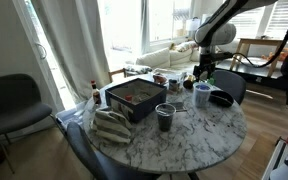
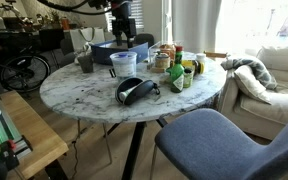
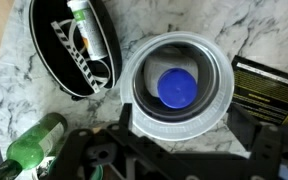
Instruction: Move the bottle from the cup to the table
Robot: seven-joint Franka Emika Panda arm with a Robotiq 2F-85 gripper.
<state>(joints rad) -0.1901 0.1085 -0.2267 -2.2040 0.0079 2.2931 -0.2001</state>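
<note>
From where I stand, looking down through the wrist view, a green glass bottle [image 3: 34, 150] stands at the far left on the marble worktop [image 3: 234, 25]. Next to it is a black oval case [image 3: 46, 50] with a white tube inside. Right of the case stands the pale translucent tumbler [image 3: 144, 55], and in it is the blue-capped bottle [image 3: 176, 87], upright, its round cap showing. A dark printed packet [image 3: 269, 85] sits at the far right edge.

The tool [image 3: 179, 150] hangs directly above the tumbler with its fingers spread wide apart and nothing between them. In both exterior views it sits clear of the rim [image 1: 204, 75] [image 2: 121, 30].

The step in hand looks like the reach into the tumbler. To do it well, I would centre the tool over the cap and go straight down so neither finger catches the rim. The cap sits near the rim, but the fingers must go inside the wall, narrowed first if the mouth is too tight. A lift that is not vertical could drag the light tumbler along or tip it towards the case. Bare marble nearer the worktop's edge [image 1: 199, 135] seems a fair landing place.
</note>
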